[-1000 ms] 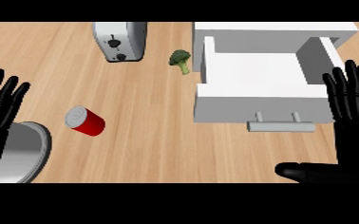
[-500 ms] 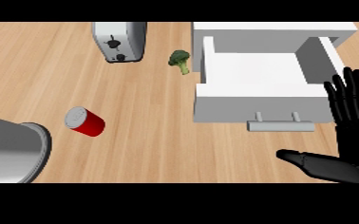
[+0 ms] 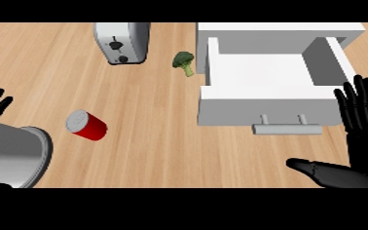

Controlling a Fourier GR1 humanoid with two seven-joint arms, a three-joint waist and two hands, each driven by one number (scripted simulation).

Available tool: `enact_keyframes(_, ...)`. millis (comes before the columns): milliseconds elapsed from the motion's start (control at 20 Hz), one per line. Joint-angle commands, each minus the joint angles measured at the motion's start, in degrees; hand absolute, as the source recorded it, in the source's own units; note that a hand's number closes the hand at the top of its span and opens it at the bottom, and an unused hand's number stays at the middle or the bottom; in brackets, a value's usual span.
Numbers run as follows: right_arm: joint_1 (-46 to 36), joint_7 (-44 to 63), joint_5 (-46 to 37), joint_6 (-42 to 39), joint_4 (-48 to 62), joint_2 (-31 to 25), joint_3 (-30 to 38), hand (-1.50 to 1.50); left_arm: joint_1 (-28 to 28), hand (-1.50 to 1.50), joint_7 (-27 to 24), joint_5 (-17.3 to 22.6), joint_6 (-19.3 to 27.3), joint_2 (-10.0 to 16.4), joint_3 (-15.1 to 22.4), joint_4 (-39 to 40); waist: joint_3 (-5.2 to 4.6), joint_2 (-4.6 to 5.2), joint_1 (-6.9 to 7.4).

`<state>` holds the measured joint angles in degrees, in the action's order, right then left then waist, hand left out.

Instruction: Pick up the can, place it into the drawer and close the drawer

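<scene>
At the far left edge of the frame, about mid-height, a dark sliver of our left hand [image 3: 4, 102] pokes in above a grey metal object, which fills the lower left corner. So little of the hand shows that we cannot tell whether it is open or closed. It touches nothing.

Just right of the grey object, in the lower left, the red can [image 3: 87, 125] stands upright on the counter, its pale lid turned up. Nothing holds it, so we judge the pick-up not yet begun. The left arm is the nearer one to it.

In the upper left of centre stands a silver toaster [image 3: 122, 41], and a piece of broccoli [image 3: 185, 62] lies just beside the drawer's left wall. Neither sits between can and drawer.

The white drawer [image 3: 215, 105] is pulled open across the right half of the frame, its floor bare and its handle [image 3: 287, 129] facing us, ready to take the can.

At the right edge our right hand [image 3: 338, 174] holds nothing, its fingers [image 3: 354, 109] straight and apart beside the drawer's front corner, the thumb reaching left.

The wooden counter [image 3: 158, 151] runs under it all. No more of the room shows.
</scene>
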<state>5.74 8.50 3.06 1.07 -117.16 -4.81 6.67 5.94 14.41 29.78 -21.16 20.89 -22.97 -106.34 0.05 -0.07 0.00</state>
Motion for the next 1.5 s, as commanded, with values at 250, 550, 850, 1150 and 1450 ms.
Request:
enact_keyframes(250,5.94,-0.03,1.66,-2.87,-5.5,-0.28,2.05,-1.5,0.77,-1.5,-5.77,-10.14,-1.61,-5.21,3.74,5.89,-0.06,0.01,-0.18)
enact_keyframes(550,0.98,2.35,3.06,-2.9,-4.06,-1.65,4.53,-1.5,-0.41,-1.5,-15.28,-19.18,-0.78,-8.8,6.49,14.77,-0.07,0.07,-0.1)
enact_keyframes(850,3.15,4.01,2.16,-3.51,-7.26,-0.96,4.56,-1.5,-1.22,-1.5,-19.33,-23.09,0.88,-9.29,6.33,20.22,-0.06,0.04,-0.07)
enact_keyframes(1150,4.32,2.94,4.1,-5.33,-7.14,-1.11,6.71,-1.5,-7.13,-1.5,-28.55,-27.89,4.23,-9.71,5.67,35.18,-0.07,0.08,-0.32)
enact_keyframes(1450,3.19,7.74,3.39,-4.3,-11.25,-0.48,6.02,-1.5,-12.57,-1.5,-30.5,-26.8,2.43,-5.88,3.62,45.15,-0.07,0.08,-0.31)
